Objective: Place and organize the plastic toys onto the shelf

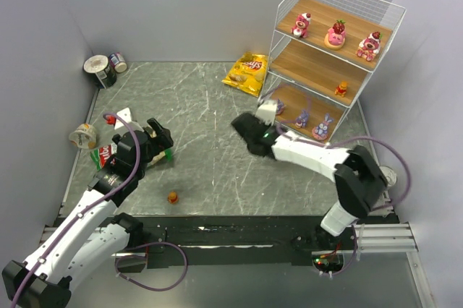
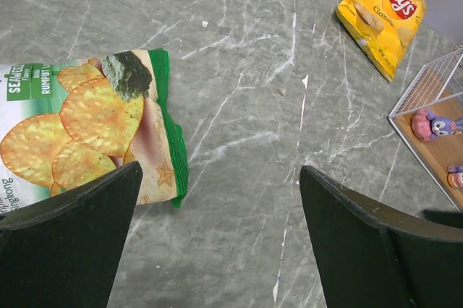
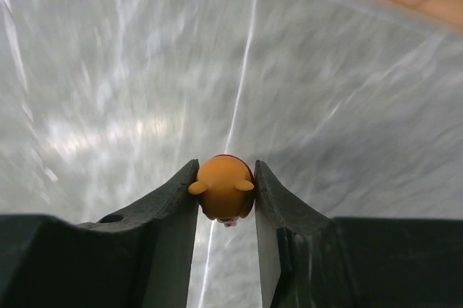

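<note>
Right end effector (image 3: pixel 225 176) clamped on orange toy (image 3: pixel 221 191) | left end effector (image 2: pixel 221 172) apart | advice: grip firmly, set upright beside orange figurine (image 1: pixel 341 90) on shelf (image 1: pixel 311 66)

The top camera looks steeply down from the six o'clock side. Both wrist cameras hang low over the counter (image 2: pixel 253 69), sharing the bottom board of the shelf (image 2: pixel 430 142) toward two o'clock.

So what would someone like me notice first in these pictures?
Probably the tall white wire shelf at the back right, with three pink-and-red toys lined up on its top board. Next, the wrist close-up of the right pincer clamped on a tiny orange figurine above the grey table. One more orange toy sits alone toward the table's front left.
</note>
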